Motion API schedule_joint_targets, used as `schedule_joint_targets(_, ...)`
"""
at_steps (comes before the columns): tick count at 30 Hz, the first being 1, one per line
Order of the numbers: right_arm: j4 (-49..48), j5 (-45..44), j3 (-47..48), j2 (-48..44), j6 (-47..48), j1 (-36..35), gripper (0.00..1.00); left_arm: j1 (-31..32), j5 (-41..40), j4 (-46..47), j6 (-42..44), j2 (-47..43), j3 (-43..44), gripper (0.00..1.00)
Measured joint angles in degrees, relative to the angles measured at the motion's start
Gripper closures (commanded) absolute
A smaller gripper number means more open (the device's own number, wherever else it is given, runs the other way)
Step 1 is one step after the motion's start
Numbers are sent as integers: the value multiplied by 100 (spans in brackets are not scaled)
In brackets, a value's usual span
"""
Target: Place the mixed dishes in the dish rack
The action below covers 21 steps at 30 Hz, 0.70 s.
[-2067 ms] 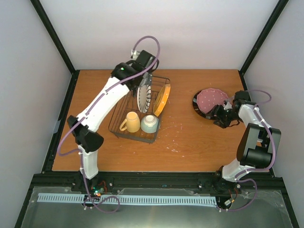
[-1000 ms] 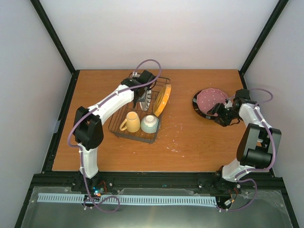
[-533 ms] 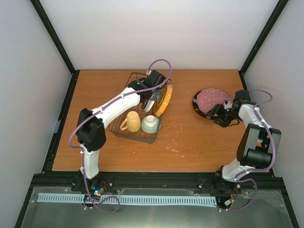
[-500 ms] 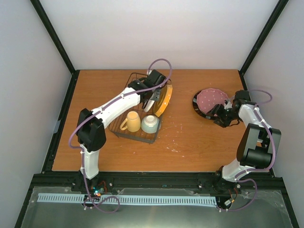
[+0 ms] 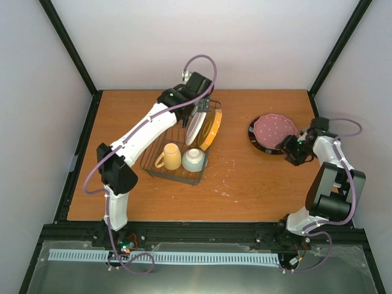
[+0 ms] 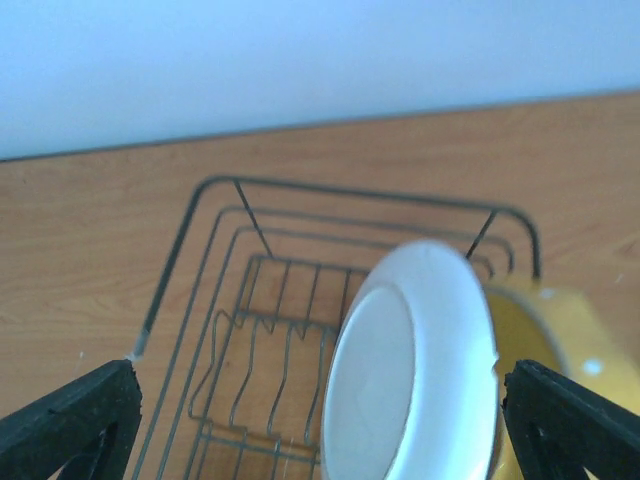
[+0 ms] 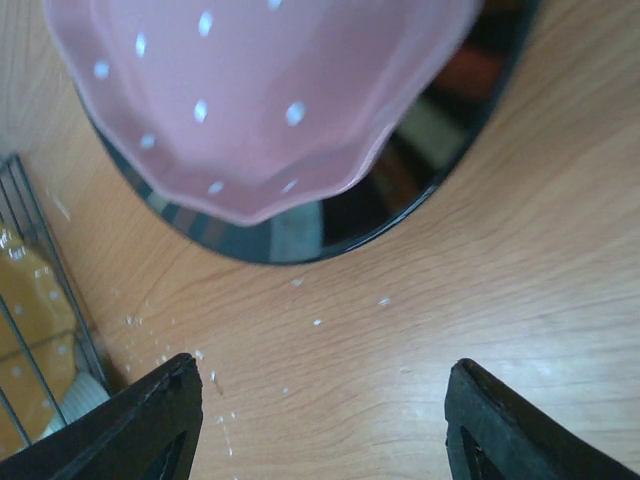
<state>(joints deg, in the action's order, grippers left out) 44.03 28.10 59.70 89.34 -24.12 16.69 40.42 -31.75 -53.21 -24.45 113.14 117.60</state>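
The wire dish rack (image 5: 176, 178) (image 6: 300, 186) holds a yellow mug (image 5: 168, 157) and a pale mint bowl (image 5: 193, 159) at its near end. At its far end a plate showing only its white underside (image 5: 195, 126) (image 6: 415, 370) stands on edge, leaning on the orange dotted plate (image 5: 211, 128) (image 6: 555, 335). My left gripper (image 5: 199, 108) (image 6: 315, 395) hangs just above the white plate, open wide and holding nothing. The pink dotted plate (image 5: 273, 127) (image 7: 260, 90) lies on a dark-rimmed plate (image 5: 253, 136) (image 7: 400, 185). My right gripper (image 5: 293, 149) (image 7: 330, 440) sits open just beside their rim, empty.
The left arm (image 5: 147, 125) stretches across the rack from the near left. Black frame posts (image 5: 76, 67) and white walls close in the table (image 5: 245, 184). Small white specks (image 5: 225, 184) dot the wood between the rack and the plates.
My left gripper stayed open near the plate, which now stands in the rack against the orange one; the gripper sank a little. My right gripper drew back slightly to the right.
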Motion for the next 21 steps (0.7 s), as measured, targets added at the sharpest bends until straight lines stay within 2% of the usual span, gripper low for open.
schedule_joint_targets(4,-15,-28,0,-153,-101,647,34,-136,9,-42,-177,-107,479,0)
schedule_joint_targets(9,-98,330,2,46,-131,1204,39,-522,214,59,-348,-608,236,0)
schedule_joint_targets(11,-199,551,2,249,-170,1222,41,-671,238,92,-356,-839,42,0)
schedule_joint_targets(18,-389,1134,184,872,-219,1215,59,-778,299,219,-431,-1182,-564,0)
schedule_joint_targets(21,-448,1263,404,1023,-249,1215,59,-778,363,269,-439,-1213,-828,0)
